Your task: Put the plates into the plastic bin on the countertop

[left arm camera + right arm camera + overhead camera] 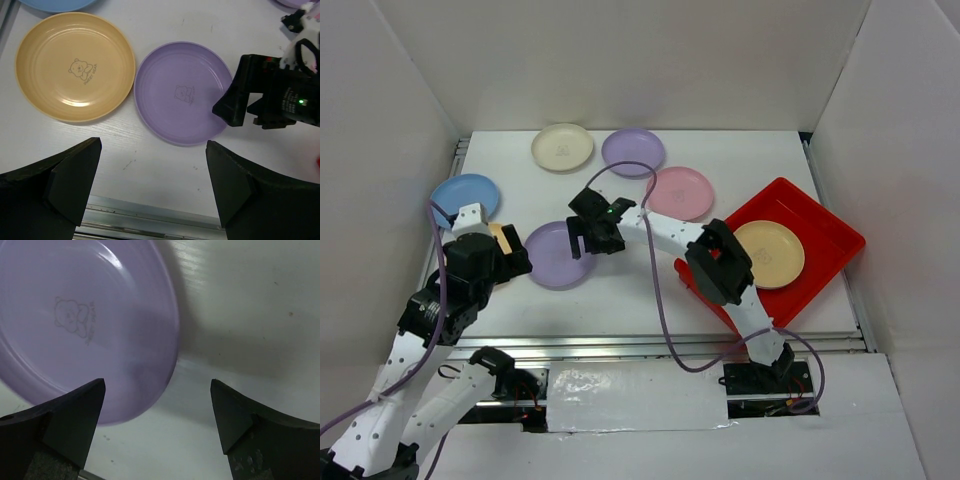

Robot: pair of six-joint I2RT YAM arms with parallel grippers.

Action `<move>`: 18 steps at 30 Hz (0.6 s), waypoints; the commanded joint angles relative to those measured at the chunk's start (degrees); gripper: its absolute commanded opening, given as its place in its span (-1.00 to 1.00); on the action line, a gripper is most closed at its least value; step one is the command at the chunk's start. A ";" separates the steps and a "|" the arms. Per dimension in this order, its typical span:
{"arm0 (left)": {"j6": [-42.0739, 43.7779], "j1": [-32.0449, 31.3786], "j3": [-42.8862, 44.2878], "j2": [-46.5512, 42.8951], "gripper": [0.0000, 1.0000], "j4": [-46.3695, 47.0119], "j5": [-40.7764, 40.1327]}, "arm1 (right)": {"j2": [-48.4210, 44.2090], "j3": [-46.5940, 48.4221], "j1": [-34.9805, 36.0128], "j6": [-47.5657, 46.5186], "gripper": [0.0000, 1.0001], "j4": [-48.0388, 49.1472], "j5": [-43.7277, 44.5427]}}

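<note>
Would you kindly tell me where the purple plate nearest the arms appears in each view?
Top external: purple plate left of centre, at the right claw.
Left wrist: centre, right of the yellow-orange plate.
Right wrist: upper left.
Shared landmark: the right claw by its rim.

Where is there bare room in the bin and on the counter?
Bare red shows at the plastic bin's right corner, beyond the cream plate. Open countertop lies between the near purple plate and the bin. Crowded: the far row of plates.
</note>
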 commanded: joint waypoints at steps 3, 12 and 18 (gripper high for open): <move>0.69 0.23 1.21 0.39 0.99 2.03 0.06 | 6.00 8.75 -0.86 2.06 0.64 -4.37 -1.40; 1.13 0.23 0.95 -0.84 0.99 2.39 0.85 | 3.39 2.35 -2.79 5.30 -0.84 -3.31 0.42; 1.75 0.23 0.68 -1.46 0.99 2.92 2.00 | -11.72 -4.24 -5.86 8.56 -1.00 -7.10 8.96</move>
